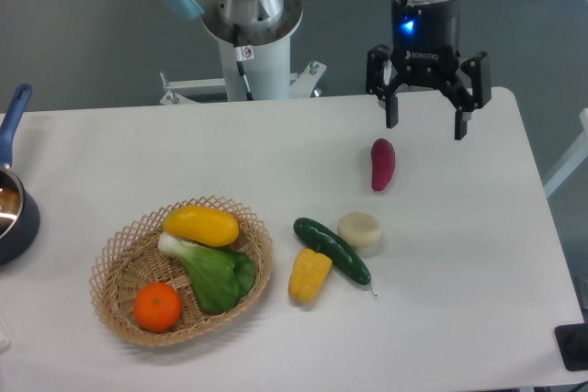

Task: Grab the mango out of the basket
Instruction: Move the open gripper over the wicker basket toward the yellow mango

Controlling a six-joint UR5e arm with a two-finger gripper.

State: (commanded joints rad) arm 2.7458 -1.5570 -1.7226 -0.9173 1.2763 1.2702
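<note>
The mango (pixel 201 225) is a glossy yellow oval lying at the back of the tan wicker basket (pixel 112 263), on the table's front left. A round orange (pixel 157 307) and a green leafy vegetable (pixel 215 274) lie in the basket with it. My gripper (pixel 426 124) hangs open and empty above the table's back right, far to the right of the basket, its fingers pointing down.
A purple sweet potato (pixel 382 163) lies below the gripper. A cucumber (pixel 332 250), a ribbed yellow corn-like piece (pixel 310 274) and a pale round block (pixel 360 230) lie right of the basket. A dark pot with a blue handle (pixel 11 197) sits at the left edge.
</note>
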